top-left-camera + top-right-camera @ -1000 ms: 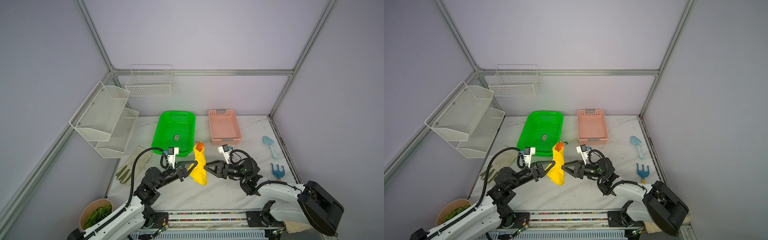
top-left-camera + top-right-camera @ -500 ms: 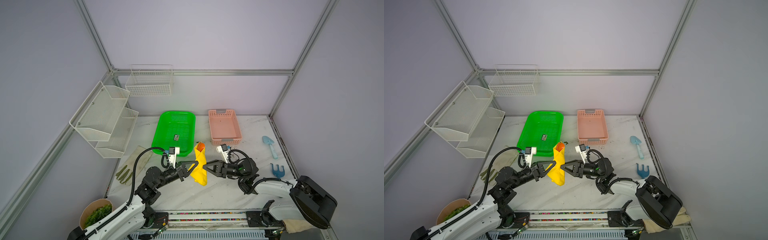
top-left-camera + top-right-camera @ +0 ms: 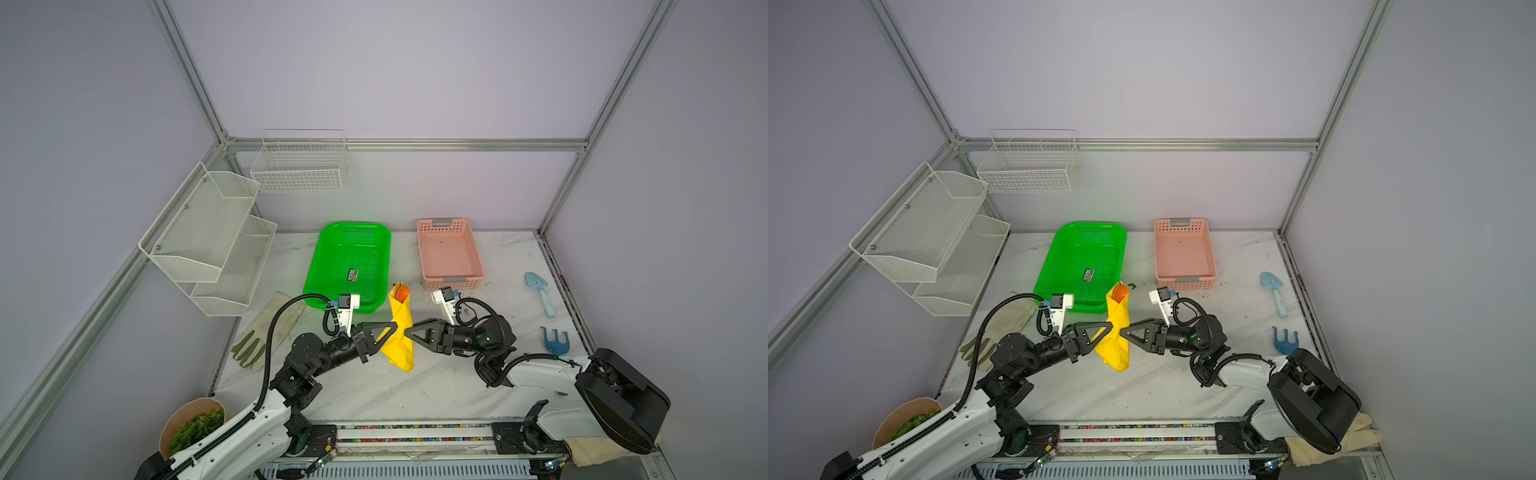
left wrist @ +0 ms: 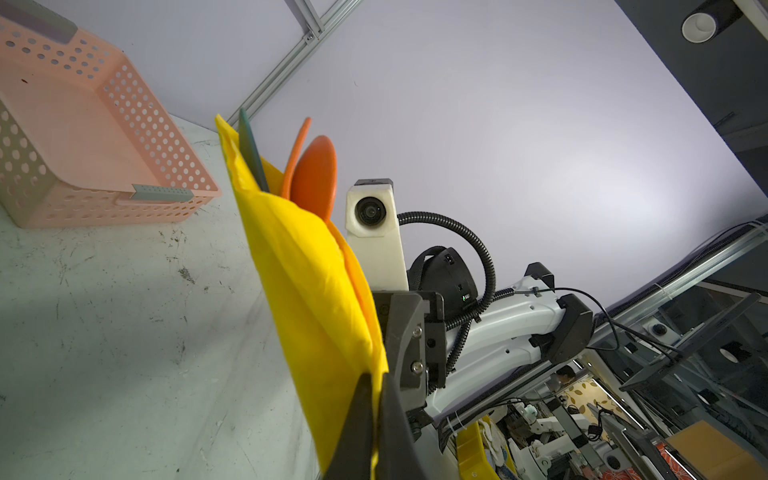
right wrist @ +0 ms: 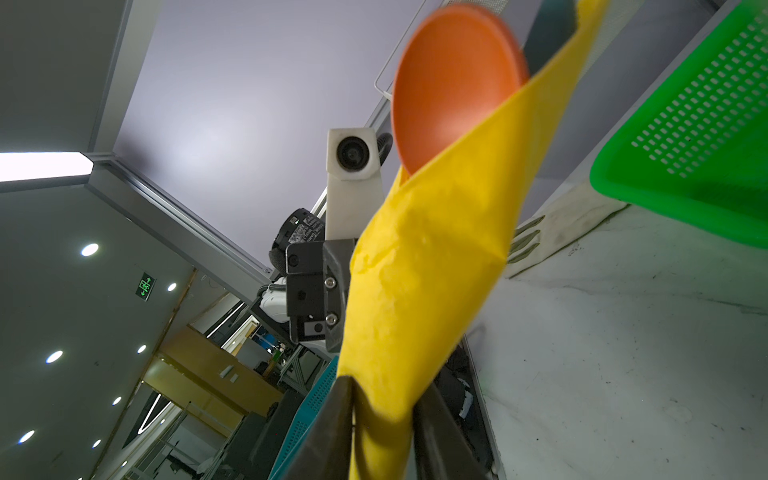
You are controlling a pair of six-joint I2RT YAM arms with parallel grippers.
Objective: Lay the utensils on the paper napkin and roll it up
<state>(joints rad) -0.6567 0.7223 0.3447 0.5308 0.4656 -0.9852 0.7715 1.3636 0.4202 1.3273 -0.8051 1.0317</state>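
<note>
White marbled tabletop (image 3: pixel 436 386) under lavender walls carries a green perforated plastic tray (image 3: pixel 353 225) and a pink perforated plastic basket (image 3: pixel 471 284) at the back. In front of the gap between them, the bright yellow paper napkin (image 3: pixel 400 340) is wrapped into a loose roll standing nearly upright.

A round orange plastic spoon (image 3: pixel 402 292) pokes out of the roll's top. The left wrist view shows a dull teal plastic utensil (image 4: pixel 249 149) and a second slim orange piece (image 4: pixel 297 149), seen edge-on, beside the spoon.

The left gripper (image 3: pixel 394 326) meets the roll's middle from the left. Its fingers (image 4: pixel 361 419) are pressed together on a thin edge of the napkin. The right gripper (image 3: pixel 408 331) meets the roll from the opposite side at nearly the same height. Its fingers (image 5: pixel 332 415) straddle the whole roll and lie against both sides of it. The two gripper tips almost face each other across the paper.

Whether the roll's lower end touches the table cannot be told.
</note>
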